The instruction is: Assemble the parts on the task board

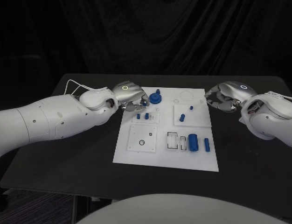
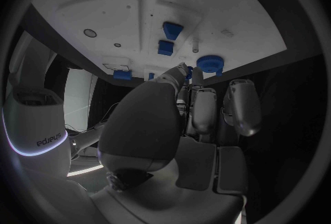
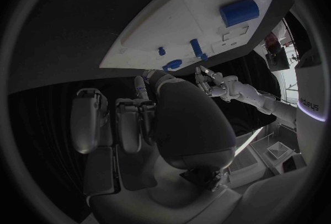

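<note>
The white task board (image 1: 161, 150) lies in the middle of the black table. A round blue part (image 1: 155, 98) stands near its far left corner, also seen as the round blue part (image 2: 210, 63). My left hand (image 1: 129, 95) sits right beside it, thumb and fingers (image 2: 201, 104) drawn together at its edge; a bit of blue shows between them, and I cannot tell if it is held. My right hand (image 1: 221, 99) hovers at the board's far right edge, fingers (image 3: 127, 124) loosely bent with nothing in them.
Small blue pieces (image 1: 143, 115) stand left of the board's centre and an upright blue piece (image 1: 183, 116) to their right. A blue cylinder (image 1: 193, 141) and a slim blue piece (image 1: 206, 144) lie near the front right. Bare black table (image 1: 72, 154) surrounds the board.
</note>
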You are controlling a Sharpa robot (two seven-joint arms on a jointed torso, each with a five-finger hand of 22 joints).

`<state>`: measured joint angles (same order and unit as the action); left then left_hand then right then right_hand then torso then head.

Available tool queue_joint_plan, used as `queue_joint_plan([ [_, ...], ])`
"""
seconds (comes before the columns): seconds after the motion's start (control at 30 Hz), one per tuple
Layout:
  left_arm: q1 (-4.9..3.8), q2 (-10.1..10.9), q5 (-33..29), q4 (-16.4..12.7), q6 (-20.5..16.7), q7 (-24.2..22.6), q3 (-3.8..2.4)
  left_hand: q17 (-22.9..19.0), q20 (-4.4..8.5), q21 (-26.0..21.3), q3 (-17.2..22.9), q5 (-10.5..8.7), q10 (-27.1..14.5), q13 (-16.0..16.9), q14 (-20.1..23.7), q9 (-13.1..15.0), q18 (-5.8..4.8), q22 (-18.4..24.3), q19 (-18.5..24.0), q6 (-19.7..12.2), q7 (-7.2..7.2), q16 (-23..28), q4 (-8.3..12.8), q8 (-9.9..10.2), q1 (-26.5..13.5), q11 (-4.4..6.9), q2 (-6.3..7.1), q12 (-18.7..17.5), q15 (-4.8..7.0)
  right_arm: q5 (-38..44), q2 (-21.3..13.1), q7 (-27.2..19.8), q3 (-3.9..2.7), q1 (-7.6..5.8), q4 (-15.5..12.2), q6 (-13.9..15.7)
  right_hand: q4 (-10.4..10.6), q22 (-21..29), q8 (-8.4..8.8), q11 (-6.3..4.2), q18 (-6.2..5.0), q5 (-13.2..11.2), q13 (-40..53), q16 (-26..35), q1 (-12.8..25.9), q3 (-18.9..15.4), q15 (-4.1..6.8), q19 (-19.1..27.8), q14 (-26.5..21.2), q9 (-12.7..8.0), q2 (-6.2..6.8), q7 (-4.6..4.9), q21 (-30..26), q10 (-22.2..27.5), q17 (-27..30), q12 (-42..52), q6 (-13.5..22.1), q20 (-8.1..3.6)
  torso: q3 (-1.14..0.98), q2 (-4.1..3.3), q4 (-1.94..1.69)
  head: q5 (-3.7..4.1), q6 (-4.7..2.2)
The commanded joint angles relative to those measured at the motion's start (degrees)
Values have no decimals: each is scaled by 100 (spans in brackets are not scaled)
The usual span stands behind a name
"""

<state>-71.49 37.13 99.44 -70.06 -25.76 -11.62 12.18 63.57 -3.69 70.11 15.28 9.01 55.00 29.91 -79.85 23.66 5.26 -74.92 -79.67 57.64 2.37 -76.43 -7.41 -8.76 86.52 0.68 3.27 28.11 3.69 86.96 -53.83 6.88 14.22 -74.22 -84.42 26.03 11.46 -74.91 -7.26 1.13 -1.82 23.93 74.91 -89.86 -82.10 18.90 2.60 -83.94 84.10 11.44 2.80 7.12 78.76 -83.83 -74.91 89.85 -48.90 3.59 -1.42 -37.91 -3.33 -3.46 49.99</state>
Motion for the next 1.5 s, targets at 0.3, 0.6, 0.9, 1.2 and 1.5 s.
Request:
queue_joint_plan([
  [0.3, -10, 13, -4, 85, 351, 207, -4, -34, 1, -41, 22, -39, 24, -16, 47, 13, -98, -941, -14, -13, -6, 55, -4, -17, -16, -1, 2, -46, 19, 16, -8, 86, -3, 6, 3, -77, -13, -1108, 11, 24, -108, 31, 1509, -14, 45, 35, -18, -46, 590, -8, 5, -6, -37, -617, -1509, 15, -27, 25, 2, -5, 15, -37, 1],
  [0.6, 8, -79, -4, 225, 448, 273, -4, -81, 1, -67, 22, -41, 31, -21, 66, 13, -93, -934, 0, -27, -7, 83, -5, -11, -20, -4, 12, -57, 19, 16, -7, 82, -3, 7, -2, -86, -13, -1108, 11, 24, -108, 31, 1509, -14, 45, 35, -18, -46, 590, -8, 5, -6, -37, -617, -1509, 15, -27, 25, -1, -7, 9, -17, 1],
  [0.9, 20, -131, -4, 295, 459, 307, -4, -84, 0, -61, 24, -41, 36, -25, 68, 13, -94, -935, -3, -37, -9, 87, -11, -7, -27, -5, 11, -65, 18, 16, 0, 82, -3, 7, 5, -94, -14, -1107, 12, 23, -109, 27, 1509, -14, 46, 43, -18, -44, 590, -11, 2, -6, -43, -617, -1509, 15, -27, 25, -2, -6, 22, -33, 1],
  [1.2, 31, -209, -4, 336, 519, 287, -4, -100, 0, -75, 29, -40, 41, -33, 75, 13, -92, -932, 4, -55, -13, 99, -28, 0, -46, -6, 1, -81, 18, 16, 18, 87, -3, 8, 12, -113, -16, -1105, 14, 23, -110, 24, 1509, -14, 45, 48, -18, -43, 590, -14, -1, -6, -47, -617, -1509, 15, -25, 25, -2, -4, 21, -34, 1],
  [1.5, 52, -253, -4, 362, 571, 273, -4, -104, 0, -80, 32, -30, 44, -36, 76, 12, -91, -931, 7, -66, -15, 102, -31, 5, -50, -5, -1, -88, 18, 16, 14, 102, -3, 8, 18, -126, -16, -1105, 14, 24, -110, 20, 1509, -14, 46, 50, -18, -42, 590, -14, -2, -5, -50, -617, -1509, 15, -26, 25, -3, -4, 21, -22, 1],
])
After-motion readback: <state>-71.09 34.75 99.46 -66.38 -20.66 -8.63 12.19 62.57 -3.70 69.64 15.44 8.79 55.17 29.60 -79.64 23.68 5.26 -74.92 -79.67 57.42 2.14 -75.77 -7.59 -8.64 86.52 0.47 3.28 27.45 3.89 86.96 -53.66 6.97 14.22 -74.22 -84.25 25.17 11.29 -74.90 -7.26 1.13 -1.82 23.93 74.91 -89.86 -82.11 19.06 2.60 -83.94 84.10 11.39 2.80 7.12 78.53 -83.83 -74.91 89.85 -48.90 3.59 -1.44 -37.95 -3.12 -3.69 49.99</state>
